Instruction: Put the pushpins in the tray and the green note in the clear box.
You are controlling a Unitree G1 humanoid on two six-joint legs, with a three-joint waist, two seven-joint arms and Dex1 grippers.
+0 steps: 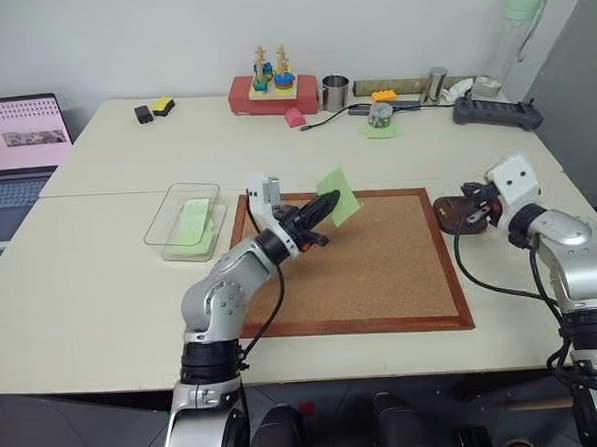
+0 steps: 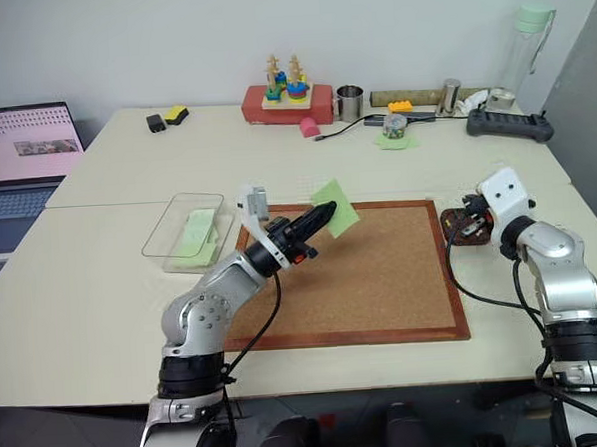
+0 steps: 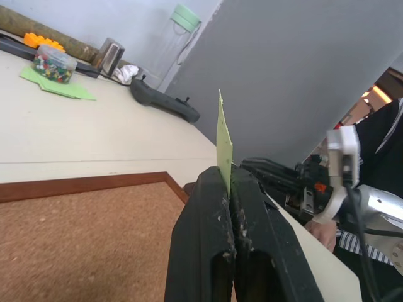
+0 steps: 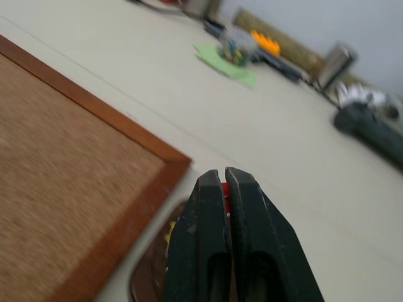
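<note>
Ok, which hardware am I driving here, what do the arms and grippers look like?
Both arms are silver-grey metal with black joint bands. Each carries a white boxy camera module at the wrist and a loose black cable looping alongside. The left gripper and the right gripper each end in two black fingers, tapered, matte and scuffed with pale specks.

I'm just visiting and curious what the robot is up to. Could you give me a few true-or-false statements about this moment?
1. The left gripper pinches the green note. True.
2. The green note lies inside the clear box. False: it is held up over the corkboard.
3. The right gripper is at the tray. True.
4. The tray sits left of the corkboard. False: it sits at its right edge.
</note>
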